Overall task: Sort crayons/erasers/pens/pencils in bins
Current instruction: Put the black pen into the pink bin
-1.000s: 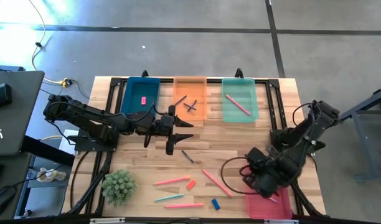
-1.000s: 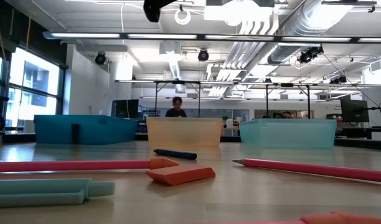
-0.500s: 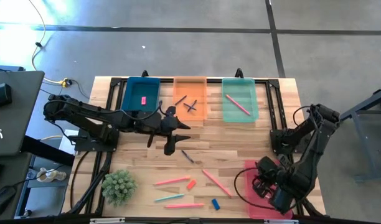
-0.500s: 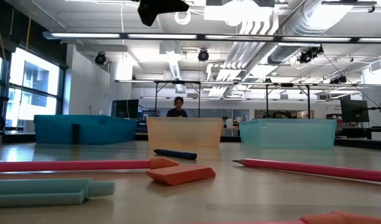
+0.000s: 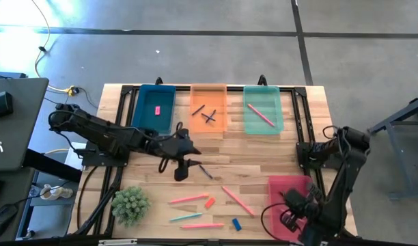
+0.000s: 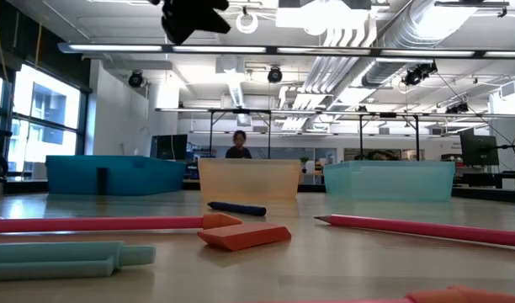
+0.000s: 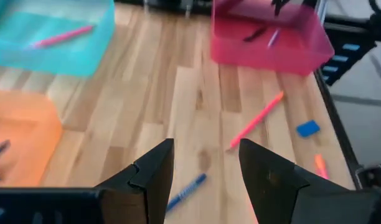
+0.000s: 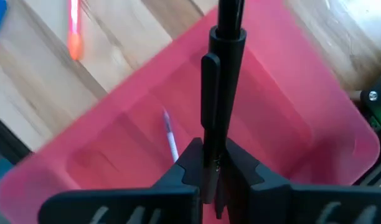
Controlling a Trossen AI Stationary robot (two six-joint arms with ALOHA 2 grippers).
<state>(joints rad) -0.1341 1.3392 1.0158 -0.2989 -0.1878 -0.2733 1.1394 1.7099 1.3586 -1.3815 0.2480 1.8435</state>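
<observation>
My left gripper (image 5: 182, 168) (image 7: 203, 165) hangs open above the middle of the table. A short dark crayon (image 5: 205, 171) (image 7: 185, 191) lies flat on the wood just below and ahead of its fingers, untouched. My right gripper (image 5: 289, 217) (image 8: 214, 163) is over the red-pink bin (image 5: 291, 195) (image 8: 290, 118) near the table's right near corner, shut on a black pen (image 8: 221, 62). A light grey pen (image 8: 170, 142) lies in that bin. The orange bin (image 5: 209, 108) holds dark crayons, the blue bin (image 5: 154, 108) a pink eraser (image 5: 157, 110), and the teal bin (image 5: 263, 109) a pink pencil (image 5: 261, 115). My right gripper pinches the black pen between its two fingers at the shaft (image 8: 210, 134) below the clip. The pen runs along the fingers and sticks out well past their tips. It is lifted clear, above the floor of the red-pink bin.
Near the table's near edge lie pink pencils (image 5: 188, 199) (image 5: 233, 200) (image 5: 202, 225), a light blue pencil (image 5: 185, 217), an orange-red eraser (image 5: 210, 202) and a blue eraser (image 5: 236, 223). A small green plant (image 5: 130, 203) stands at the left near corner. A person shows far behind in the low view.
My left gripper has moved from beside the orange bin toward the near edge, still moving by the dark crayon, and stays open. My right gripper, shut on the pen, has travelled toward the near edge, from the red-pink bin's far left corner to over its near part.
</observation>
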